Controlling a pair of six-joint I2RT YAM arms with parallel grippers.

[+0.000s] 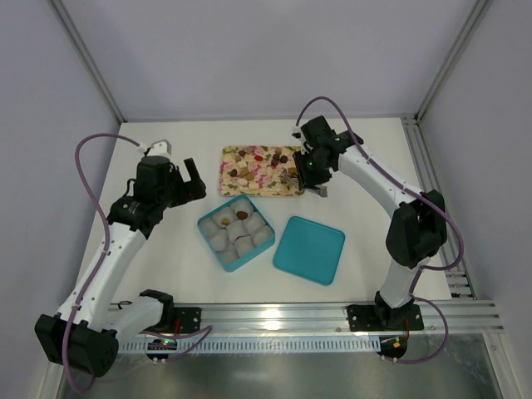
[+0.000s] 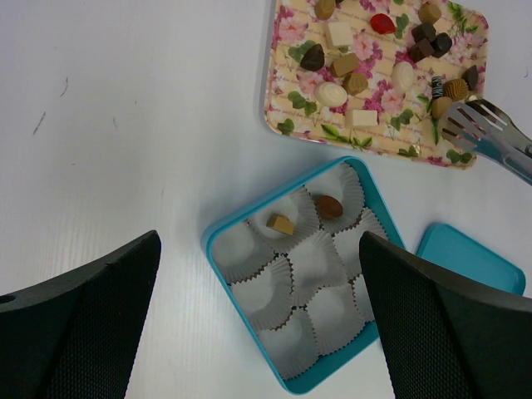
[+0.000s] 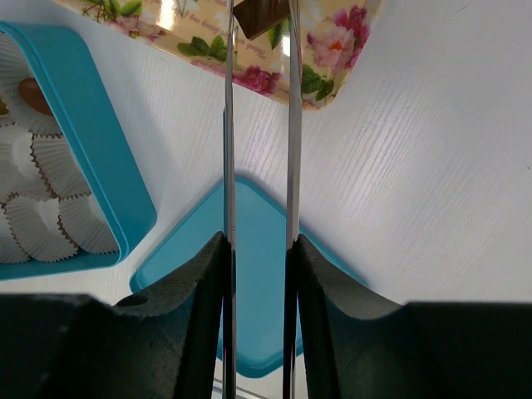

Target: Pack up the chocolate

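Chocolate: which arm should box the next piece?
Right. The right gripper holds the tongs, tips over the tray with a dark chocolate between them; left gripper hangs open, empty, near the box.

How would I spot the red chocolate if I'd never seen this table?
Find the flowery tray beyond the teal box. The red chocolate lies toward its far side. It is the only bright red piece; its neighbours are brown, tan or cream.

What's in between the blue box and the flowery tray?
Nothing, just bare white table between blue box and flowery tray; the left wrist view shows it.
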